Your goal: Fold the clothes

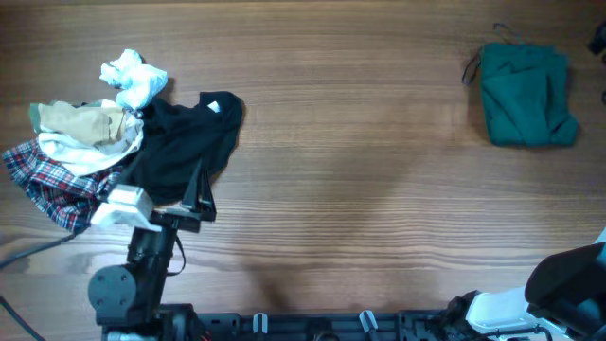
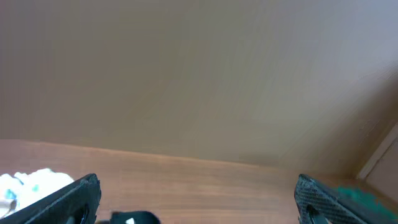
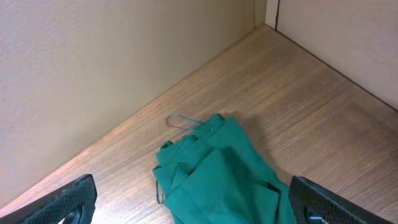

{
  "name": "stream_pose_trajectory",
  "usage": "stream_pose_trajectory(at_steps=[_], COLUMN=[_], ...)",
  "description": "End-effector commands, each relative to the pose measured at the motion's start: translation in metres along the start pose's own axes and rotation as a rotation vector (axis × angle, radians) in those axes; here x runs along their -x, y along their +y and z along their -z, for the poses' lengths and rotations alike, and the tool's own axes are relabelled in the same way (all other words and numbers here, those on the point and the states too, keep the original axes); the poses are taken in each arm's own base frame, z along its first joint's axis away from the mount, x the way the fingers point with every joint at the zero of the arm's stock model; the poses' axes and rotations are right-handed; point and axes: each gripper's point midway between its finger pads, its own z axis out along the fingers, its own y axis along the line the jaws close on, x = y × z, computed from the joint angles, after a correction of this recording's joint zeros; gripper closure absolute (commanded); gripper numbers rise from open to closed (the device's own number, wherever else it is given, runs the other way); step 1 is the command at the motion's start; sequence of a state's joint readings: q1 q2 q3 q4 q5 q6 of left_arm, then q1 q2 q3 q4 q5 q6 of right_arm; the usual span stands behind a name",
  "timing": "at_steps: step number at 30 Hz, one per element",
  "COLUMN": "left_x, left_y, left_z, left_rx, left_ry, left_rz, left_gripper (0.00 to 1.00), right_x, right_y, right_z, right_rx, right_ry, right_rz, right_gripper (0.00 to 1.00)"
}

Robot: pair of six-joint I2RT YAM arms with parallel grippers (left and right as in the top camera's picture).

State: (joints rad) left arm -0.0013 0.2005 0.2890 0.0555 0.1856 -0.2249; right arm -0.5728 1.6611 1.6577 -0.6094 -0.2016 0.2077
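Note:
A dark green garment (image 1: 526,95) lies folded at the far right of the table. It also shows in the right wrist view (image 3: 217,177), between and beyond the wide-open fingers of my right gripper (image 3: 196,208). A heap of clothes lies at the far left: a black one (image 1: 185,142), a white one (image 1: 133,80), a beige one (image 1: 80,121) and a red-blue plaid one (image 1: 45,178). My left gripper (image 1: 199,194) is at the near edge of the black garment, open and empty (image 2: 196,208). A bit of the black garment (image 2: 134,218) shows between its fingers.
The wooden table (image 1: 360,170) runs between the heap and the green garment. My right arm (image 1: 563,284) sits at the near right corner. A plain wall (image 2: 199,74) stands behind the table. A cable (image 1: 28,251) runs at the near left.

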Motion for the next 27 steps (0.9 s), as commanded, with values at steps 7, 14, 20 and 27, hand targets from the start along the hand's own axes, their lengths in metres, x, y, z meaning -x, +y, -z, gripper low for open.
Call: stream_pose_trajectory(at_steps=[7, 14, 20, 27], left_x=[-0.066, -0.115, -0.115, -0.115], left_y=[0.018, 0.033, 0.032, 0.032], left_z=[0.010, 0.015, 0.014, 0.014], left_rx=[0.001, 0.048, 0.048, 0.048], left_ry=[0.051, 0.190, 0.188, 0.189], left_rz=[-0.004, 0.027, 0.037, 0.037], left_gripper=[0.00, 0.00, 0.00, 0.00], right_x=[0.000, 0.000, 0.000, 0.000], right_y=[0.001, 0.001, 0.001, 0.001], right_z=[-0.001, -0.001, -0.001, -0.001], right_rx=[0.006, 0.006, 0.006, 0.006], right_ry=[0.001, 0.001, 0.001, 0.001], right_rz=[-0.003, -0.004, -0.003, -0.003], right_gripper=[0.01, 0.00, 0.01, 0.01])
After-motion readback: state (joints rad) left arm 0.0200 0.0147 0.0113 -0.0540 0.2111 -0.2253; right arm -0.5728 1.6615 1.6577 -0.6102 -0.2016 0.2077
